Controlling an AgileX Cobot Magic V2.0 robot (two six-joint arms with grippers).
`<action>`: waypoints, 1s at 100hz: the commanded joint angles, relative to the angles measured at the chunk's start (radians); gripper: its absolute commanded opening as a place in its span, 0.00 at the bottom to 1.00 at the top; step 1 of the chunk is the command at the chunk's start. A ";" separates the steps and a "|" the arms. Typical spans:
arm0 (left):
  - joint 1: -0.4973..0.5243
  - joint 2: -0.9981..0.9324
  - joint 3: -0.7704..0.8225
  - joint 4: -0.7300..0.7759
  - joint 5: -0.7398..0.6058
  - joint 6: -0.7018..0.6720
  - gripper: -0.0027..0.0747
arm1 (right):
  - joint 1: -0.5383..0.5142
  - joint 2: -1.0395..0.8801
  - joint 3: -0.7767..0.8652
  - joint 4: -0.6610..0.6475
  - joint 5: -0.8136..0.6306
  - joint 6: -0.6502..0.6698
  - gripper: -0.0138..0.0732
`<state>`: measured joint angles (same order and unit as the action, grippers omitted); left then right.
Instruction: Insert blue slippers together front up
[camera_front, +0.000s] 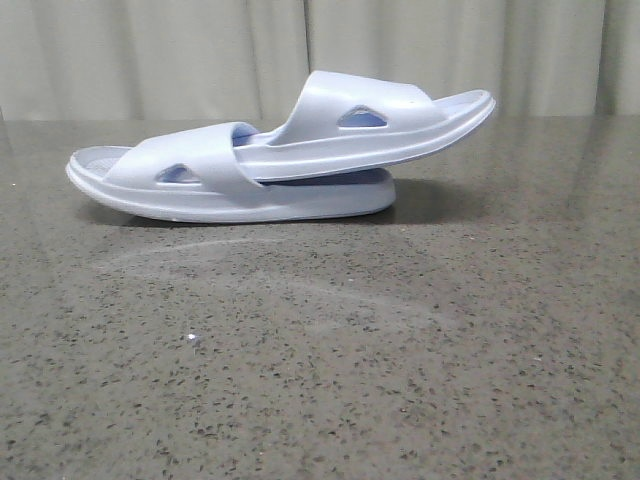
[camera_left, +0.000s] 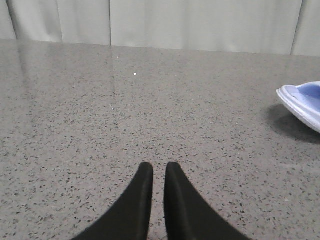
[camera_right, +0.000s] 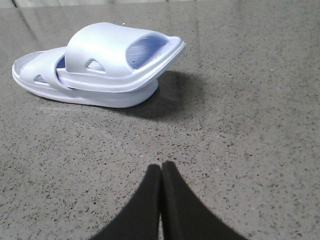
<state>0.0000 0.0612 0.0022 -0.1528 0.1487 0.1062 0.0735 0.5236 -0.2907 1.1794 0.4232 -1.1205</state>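
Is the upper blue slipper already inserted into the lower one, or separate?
Inserted. The upper slipper has one end tucked under the strap of the lower slipper; its other end rises tilted.

Only the fingertips of the robot show, and only in the two wrist views. The left pincer (camera_left: 155, 170) has two matte black fingers (camera_left: 132, 205), broad at the base and curving inward to narrow, rounded tips. The right pincer (camera_right: 161, 169) has the same pair of plain black fingers (camera_right: 142, 210), smooth and tapering like horns. No screws, cables, markings or pads of another colour are visible on either. The front view shows no part of the robot.
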 joint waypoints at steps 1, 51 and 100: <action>0.001 0.006 0.009 -0.016 -0.066 -0.010 0.05 | 0.001 0.002 -0.027 0.032 -0.014 -0.007 0.06; 0.001 0.006 0.009 -0.016 -0.066 -0.010 0.05 | 0.001 0.002 -0.027 0.032 -0.014 -0.007 0.06; 0.001 0.006 0.009 -0.016 -0.066 -0.010 0.05 | 0.001 0.002 -0.027 -0.018 -0.116 -0.007 0.06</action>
<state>0.0000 0.0612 0.0022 -0.1570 0.1523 0.1062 0.0735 0.5236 -0.2907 1.1747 0.3711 -1.1206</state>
